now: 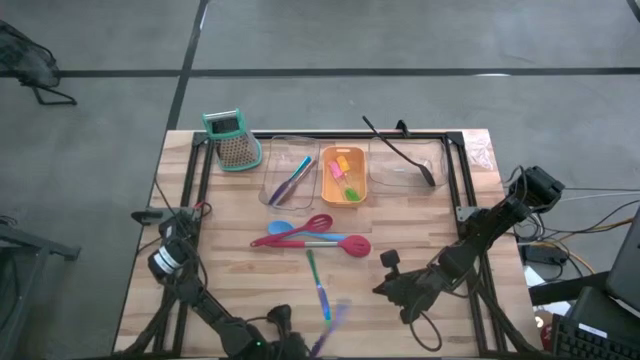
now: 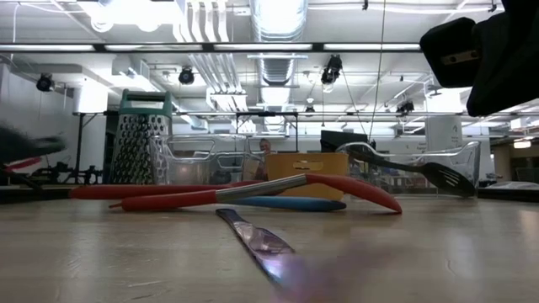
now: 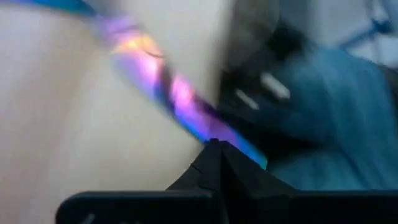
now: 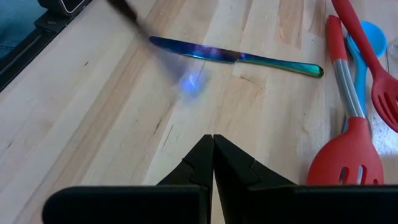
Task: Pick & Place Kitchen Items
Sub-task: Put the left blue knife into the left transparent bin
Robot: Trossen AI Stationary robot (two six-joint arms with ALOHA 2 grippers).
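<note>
A rainbow-tinted purple stick shows blurred at my left gripper, near the table's front edge in the high view. My left gripper is shut on it. A green-blue knife-like stick lies flat on the table just beyond. Two red spatulas and a blue spoon lie crossed at mid-table. My right gripper is shut and empty, over the table to the right of the green-blue stick. A long black spoon leans in the far right clear tray. My left gripper pinches the purple stick between its shut fingertips, at a spot near its teal end. The fingers lie across the stick. Its long purple part reaches away past the fingertips. Motion blur hides whether its far end rests on the table.
A teal-topped grater stands at the far left. A clear tray holds thin sticks, and an orange tray holds small pieces. A clear tray stands at the far right. Bare wood lies at the left and front right.
</note>
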